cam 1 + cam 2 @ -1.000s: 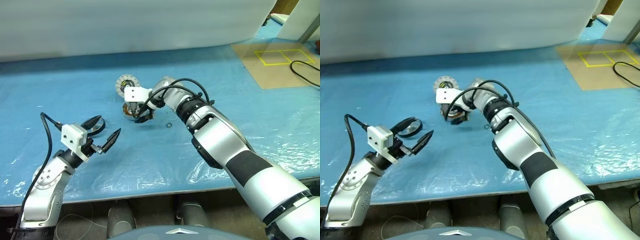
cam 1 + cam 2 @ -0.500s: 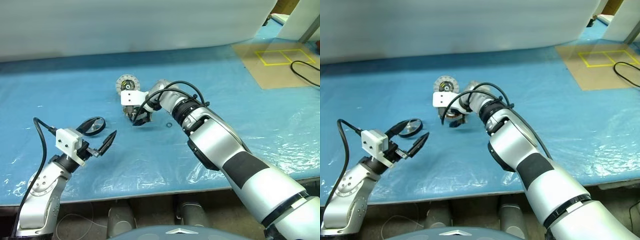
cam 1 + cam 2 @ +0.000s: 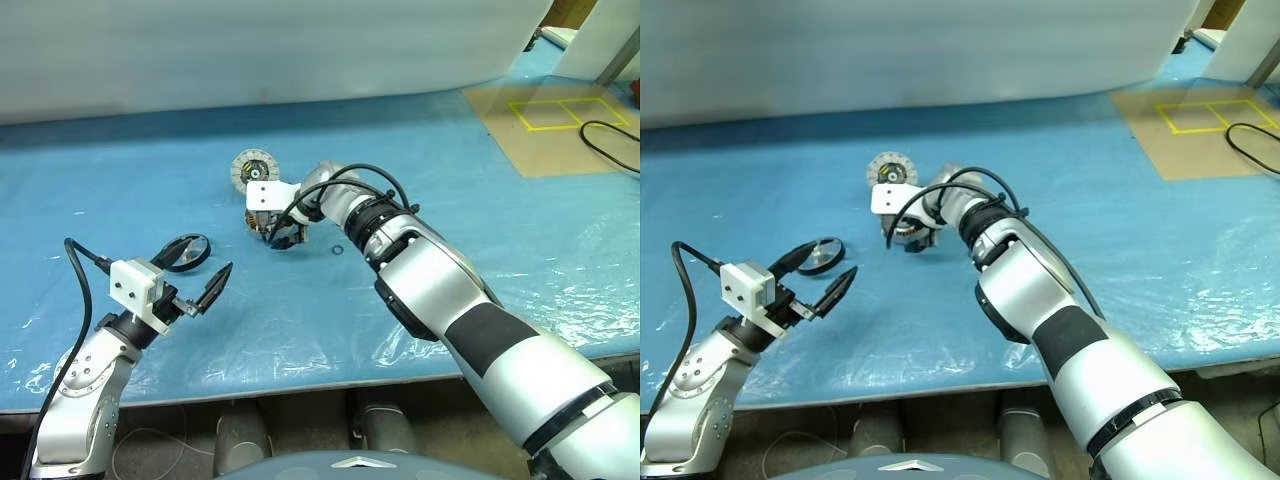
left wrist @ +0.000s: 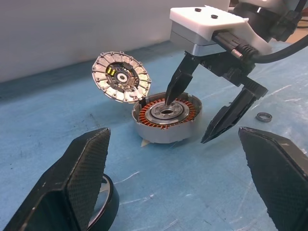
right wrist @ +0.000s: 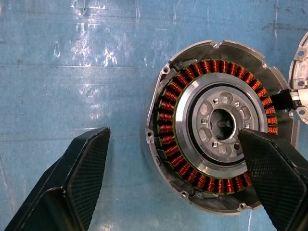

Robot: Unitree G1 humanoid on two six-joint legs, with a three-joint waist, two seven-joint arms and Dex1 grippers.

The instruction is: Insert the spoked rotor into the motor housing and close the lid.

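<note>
The motor housing (image 5: 166, 120), a silver-rimmed cup with copper windings, sits mid-table on the blue sheet. The lid (image 3: 251, 167), a silvery segmented disc, stands tilted against the housing's far edge, also seen as the lid (image 4: 121, 77). My right gripper (image 4: 187, 120) hangs open over the housing (image 4: 166, 115), one fingertip at the central hub and the other outside the rim; it holds nothing. The spoked rotor (image 3: 820, 255), a dark ring, lies flat to the left. My left gripper (image 3: 208, 262) hovers open just in front of it, empty.
A tiny metal ring (image 3: 338, 250) lies on the sheet right of the housing. A brown board with yellow tape (image 3: 560, 115) and a black cable (image 3: 612, 135) are at the far right. The table's front edge (image 3: 300, 385) runs close below the arms.
The left gripper has shifted slightly toward the front left, uncovering more of the rotor. The right gripper has stayed almost in place over the housing. Both stay open.
</note>
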